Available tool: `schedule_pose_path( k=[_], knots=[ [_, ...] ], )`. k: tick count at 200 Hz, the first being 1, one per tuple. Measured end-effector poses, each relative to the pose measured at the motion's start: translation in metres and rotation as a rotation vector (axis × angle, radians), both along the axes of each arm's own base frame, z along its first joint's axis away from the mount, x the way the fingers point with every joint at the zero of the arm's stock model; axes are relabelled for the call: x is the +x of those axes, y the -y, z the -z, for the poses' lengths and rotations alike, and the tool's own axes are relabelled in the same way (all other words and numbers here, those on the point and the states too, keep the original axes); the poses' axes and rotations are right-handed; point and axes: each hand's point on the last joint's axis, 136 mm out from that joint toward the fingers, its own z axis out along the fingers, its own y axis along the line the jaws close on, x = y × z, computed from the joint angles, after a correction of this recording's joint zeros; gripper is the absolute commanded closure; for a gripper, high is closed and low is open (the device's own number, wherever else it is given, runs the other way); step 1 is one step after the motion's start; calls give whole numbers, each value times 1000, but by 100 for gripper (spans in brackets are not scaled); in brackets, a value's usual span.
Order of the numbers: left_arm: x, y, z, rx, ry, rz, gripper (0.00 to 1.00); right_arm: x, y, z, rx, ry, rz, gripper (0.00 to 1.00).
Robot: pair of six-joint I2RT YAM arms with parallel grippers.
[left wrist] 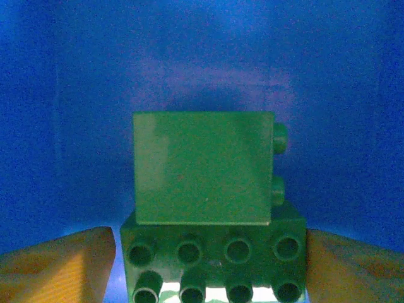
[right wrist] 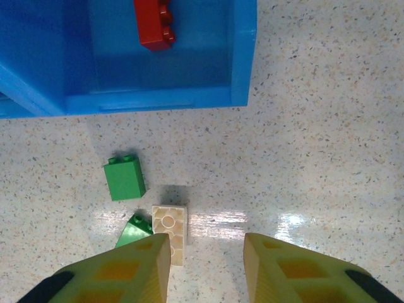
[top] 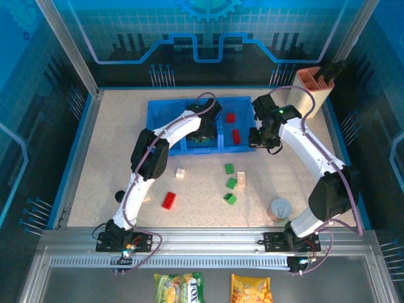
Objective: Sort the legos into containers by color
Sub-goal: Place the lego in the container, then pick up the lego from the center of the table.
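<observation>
Carefully, my left pincer [left wrist: 211, 268] gripped the oblong green brick [left wrist: 214, 252] low in the tray's [top: 165, 120] middle compartment (another green one [left wrist: 202, 167] lay just behind); I judged it best to let go gently. My right pincer [right wrist: 205, 268] hung spread above a cream brick [right wrist: 170, 230] on the counter [right wrist: 315, 158].

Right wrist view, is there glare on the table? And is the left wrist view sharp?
Right wrist view: yes, bright glare patches on the table beside the cream brick. Left wrist view: soft and grainy, the green bricks washed in blue light.
</observation>
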Motion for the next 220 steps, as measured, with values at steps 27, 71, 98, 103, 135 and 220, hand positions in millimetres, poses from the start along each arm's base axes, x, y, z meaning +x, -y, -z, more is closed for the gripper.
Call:
schedule_pose_path(
  k=[27, 71, 98, 103, 135, 220],
  knots=[
    [-3, 1, -18, -27, 16, 5, 23, -2, -4, 0, 0, -1, -10, 63],
    [-10, 0, -59, -65, 67, 27, 24, -6, -14, 0, -1, -1, -21, 63],
    [-19, -4, -79, -79, 84, 46, 25, -10, -22, 2, 3, -6, -28, 63],
    [-22, -5, -82, -80, 85, 53, 25, -11, -24, 3, 4, -9, -29, 63],
    [-40, -16, -99, -71, 92, 88, 25, -24, -33, 15, -4, -45, -40, 63],
    [-96, -55, -125, -91, 102, 140, 25, -50, -46, 70, -10, -141, -23, 58]
  ],
)
